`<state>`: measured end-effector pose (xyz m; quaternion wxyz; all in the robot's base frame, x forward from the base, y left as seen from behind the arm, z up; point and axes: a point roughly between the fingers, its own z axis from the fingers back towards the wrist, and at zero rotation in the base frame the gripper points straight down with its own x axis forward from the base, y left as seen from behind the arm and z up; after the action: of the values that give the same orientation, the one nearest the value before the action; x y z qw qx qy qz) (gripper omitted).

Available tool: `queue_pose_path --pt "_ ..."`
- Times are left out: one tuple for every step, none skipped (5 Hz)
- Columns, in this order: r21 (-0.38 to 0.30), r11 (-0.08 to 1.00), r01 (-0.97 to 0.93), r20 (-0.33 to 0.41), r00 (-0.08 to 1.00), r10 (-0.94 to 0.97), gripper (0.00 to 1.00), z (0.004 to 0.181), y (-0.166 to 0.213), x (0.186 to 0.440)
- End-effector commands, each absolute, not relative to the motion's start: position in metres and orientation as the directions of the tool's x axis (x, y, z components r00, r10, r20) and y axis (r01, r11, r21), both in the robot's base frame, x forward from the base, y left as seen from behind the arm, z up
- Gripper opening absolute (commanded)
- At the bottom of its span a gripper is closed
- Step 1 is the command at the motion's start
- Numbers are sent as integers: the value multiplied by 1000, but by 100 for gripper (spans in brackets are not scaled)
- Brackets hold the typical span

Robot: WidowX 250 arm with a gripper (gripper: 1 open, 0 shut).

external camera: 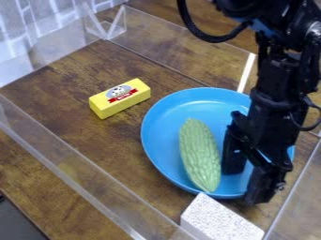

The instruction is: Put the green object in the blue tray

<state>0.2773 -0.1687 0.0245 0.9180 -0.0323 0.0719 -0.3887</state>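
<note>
One green object point(200, 153), one blue tray point(160, 141), one yellow block point(119, 97), one white speckled block point(221, 220), one gripper point(247, 175).

We see gripper point(254, 173) low over blue tray point(167, 120), green object point(200, 153) just beside its fingers. White speckled block point(221, 220) close in front. Yellow block point(119, 97) well apart; bare wood between. Clear walls point(75, 183) fence table edges.
</note>
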Motion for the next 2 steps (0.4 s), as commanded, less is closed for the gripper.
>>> queue_pose_path --pt "-86 698 710 -62 696 -715 100 44 -171 287" --pt "-73 703 708 -64 700 -711 100 49 -170 289"
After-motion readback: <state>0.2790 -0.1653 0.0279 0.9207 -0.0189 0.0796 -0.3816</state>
